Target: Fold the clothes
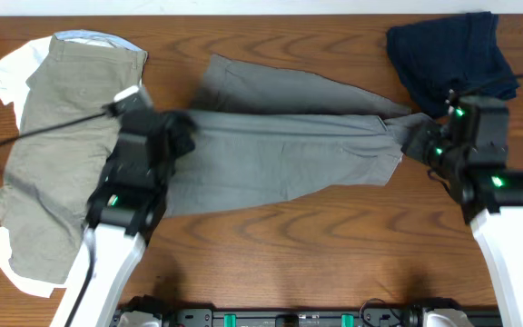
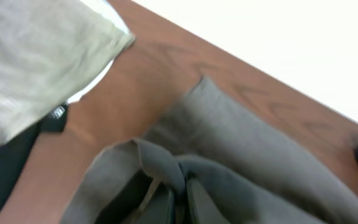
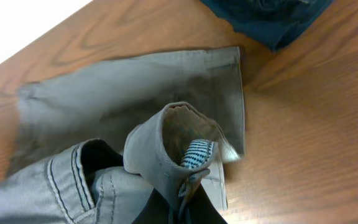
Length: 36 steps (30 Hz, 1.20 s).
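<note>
Grey shorts (image 1: pixel 289 150) stretch across the counter (image 1: pixel 334 236), left tool (image 1: pixel 185 128) and right tool (image 1: pixel 410 138) each clamped tight on one end.

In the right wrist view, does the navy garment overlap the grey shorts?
No, a strip of table shows between the navy garment and the grey shorts.

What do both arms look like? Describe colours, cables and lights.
Left arm and right arm: white lower links, boxy black wrist housings, small green lights. A thin black cable loops off the left one.
</note>
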Available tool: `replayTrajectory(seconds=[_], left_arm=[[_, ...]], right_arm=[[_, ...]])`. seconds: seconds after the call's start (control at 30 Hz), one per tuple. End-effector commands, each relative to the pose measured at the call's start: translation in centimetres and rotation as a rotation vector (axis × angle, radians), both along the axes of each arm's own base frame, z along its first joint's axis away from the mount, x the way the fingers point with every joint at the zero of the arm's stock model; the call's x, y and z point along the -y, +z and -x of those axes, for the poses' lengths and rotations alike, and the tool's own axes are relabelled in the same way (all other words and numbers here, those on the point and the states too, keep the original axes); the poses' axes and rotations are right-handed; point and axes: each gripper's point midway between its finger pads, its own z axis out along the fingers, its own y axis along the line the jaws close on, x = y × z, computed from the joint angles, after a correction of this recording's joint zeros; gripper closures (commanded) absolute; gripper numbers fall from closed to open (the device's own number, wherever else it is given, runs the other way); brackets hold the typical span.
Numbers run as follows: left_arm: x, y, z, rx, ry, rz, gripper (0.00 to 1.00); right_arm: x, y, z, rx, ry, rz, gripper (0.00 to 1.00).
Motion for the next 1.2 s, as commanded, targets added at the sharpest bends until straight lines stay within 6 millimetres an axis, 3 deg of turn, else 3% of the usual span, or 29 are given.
replayTrajectory(seconds=[0.0,0.37,0.7,1.07,1.1,1.13,1.17], left_arm=[[-0.5,-1.6,-2.6,-0.011,0.025,-0.069,0.94],[0.7,-7.5,-9.1,0.008,0.026,-0.075,0.94],[1.4,-9.2,-12.1,0.089,0.021,-0.071,0.94],[1.2,-10.2,-13.4,0.127,0.048,-0.078,0.94],[1.2,-10.2,-13.5,0.134,0.048,-0.076,0.93],[1.2,-10.2,-13.6,0.137,0.047,-0.079,0.78],[1.3,-10.0,-13.8,0.148,0.036,-0.095,0.58]], right_arm=[[1.0,-1.4,-1.7,-0.024,-0.027,0.048,0.99],[0.9,-6.0,-6.7,-0.028,-0.023,0.05,0.99],[0.9,-10.4,-9.8,-0.034,-0.021,0.053,0.99],[0.9,-11.5,-11.6,0.005,-0.018,0.058,0.99],[0.9,-11.4,-11.8,0.015,-0.017,0.058,0.98],[0.9,-11.4,-11.9,0.022,-0.017,0.058,0.94],[0.9,-11.1,-12.2,0.037,-0.014,0.06,0.83]])
